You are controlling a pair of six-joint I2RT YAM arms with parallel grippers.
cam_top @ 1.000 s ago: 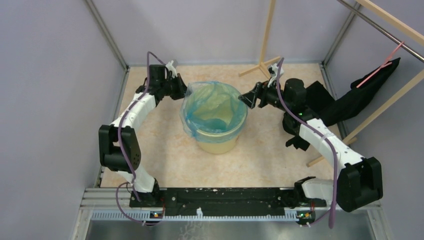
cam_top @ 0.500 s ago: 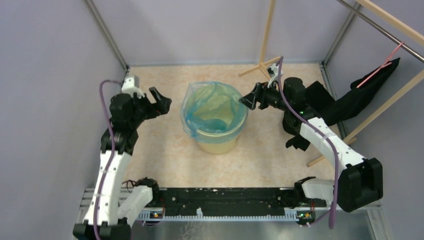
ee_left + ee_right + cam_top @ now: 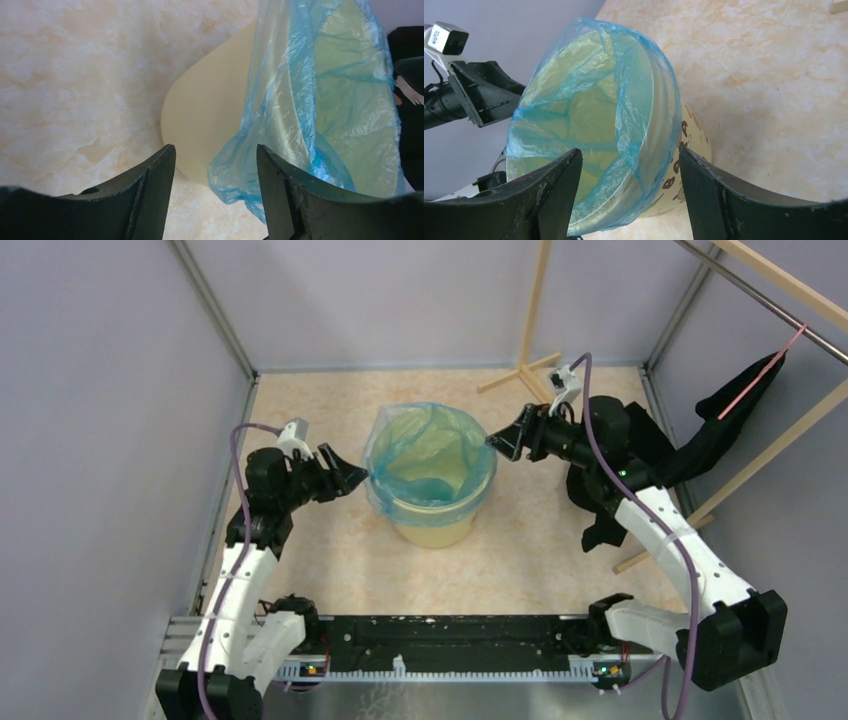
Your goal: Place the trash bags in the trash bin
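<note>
The trash bin [image 3: 437, 523], a pale-yellow bucket, stands mid-table. The light-blue trash bag [image 3: 430, 452] lines it, with its film folded out over the rim. My left gripper [image 3: 352, 478] is open just left of the bin, level with the rim. In the left wrist view, the bag's hanging hem [image 3: 260, 170] and the bin wall [image 3: 205, 115] lie beyond my open left gripper [image 3: 215, 148]. My right gripper [image 3: 497, 443] is open at the bin's right rim. In the right wrist view, my right gripper [image 3: 630, 150] straddles the bag-covered rim [image 3: 649, 125] without pinching it.
A black cloth [image 3: 735, 405] hangs from a wooden rack at the right, and more black fabric [image 3: 650, 440] lies behind the right arm. A wooden stand [image 3: 530, 350] rises at the back. Purple walls and metal frame posts enclose the table.
My left gripper let go of the bag at the bin's far-left rim, swung out to the left, then came back open to the bin's left side. The right gripper shifted slightly.
</note>
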